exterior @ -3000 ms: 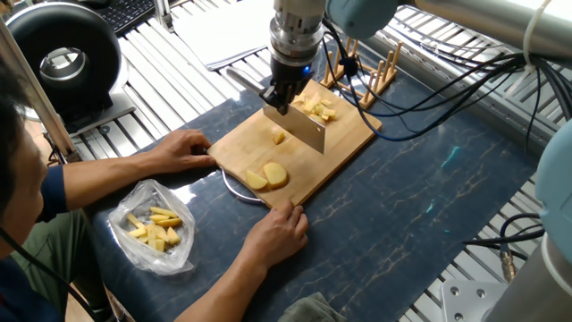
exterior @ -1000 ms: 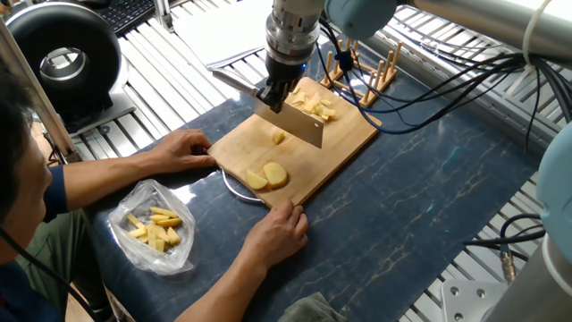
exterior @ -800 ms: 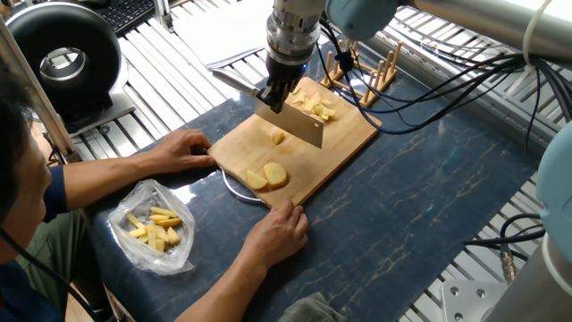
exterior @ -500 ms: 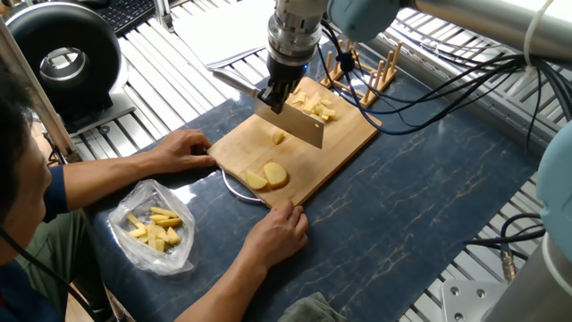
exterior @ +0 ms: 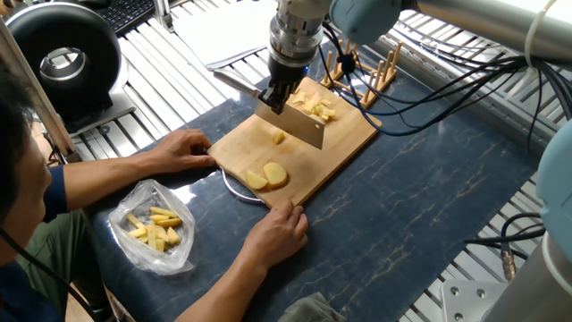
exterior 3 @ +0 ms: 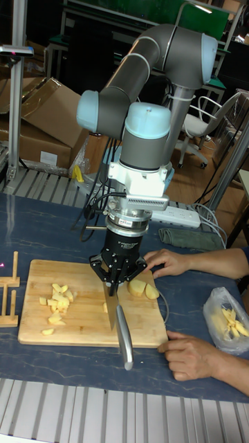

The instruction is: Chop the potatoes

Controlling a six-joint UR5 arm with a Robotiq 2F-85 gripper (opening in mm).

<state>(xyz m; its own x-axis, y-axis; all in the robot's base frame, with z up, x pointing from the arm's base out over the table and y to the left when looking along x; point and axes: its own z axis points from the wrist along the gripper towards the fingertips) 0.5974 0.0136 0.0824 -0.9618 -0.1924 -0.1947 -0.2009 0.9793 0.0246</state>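
Note:
A wooden cutting board point(exterior: 344, 143) point(exterior 3: 83, 325) lies on the dark mat. Small chopped potatoes point(exterior: 316, 109) point(exterior 3: 57, 300) are piled at its far end. One small piece point(exterior: 279, 137) lies mid-board, right beside the blade. Two larger potato slices point(exterior: 268, 176) point(exterior 3: 143, 288) rest near the person's side. My gripper point(exterior: 276, 97) point(exterior 3: 115, 279) is shut on a knife point(exterior: 291, 126) point(exterior 3: 111, 313), held just above the board with its blade edge down. The knife's grey handle point(exterior: 236, 82) point(exterior 3: 124, 345) sticks out sideways.
A person's hands point(exterior: 184, 148) point(exterior: 278, 233) hold the board at two edges. A clear plastic bag of yellow pieces point(exterior: 155, 227) point(exterior 3: 224, 322) lies by the person. A wooden rack point(exterior: 368, 64) point(exterior 3: 8, 297) stands beyond the board. Cables point(exterior: 447, 85) trail at the right.
Since three seconds ago the knife has turned slightly, so its handle now shows. Over the last second it has barely moved. The hands and potatoes are still.

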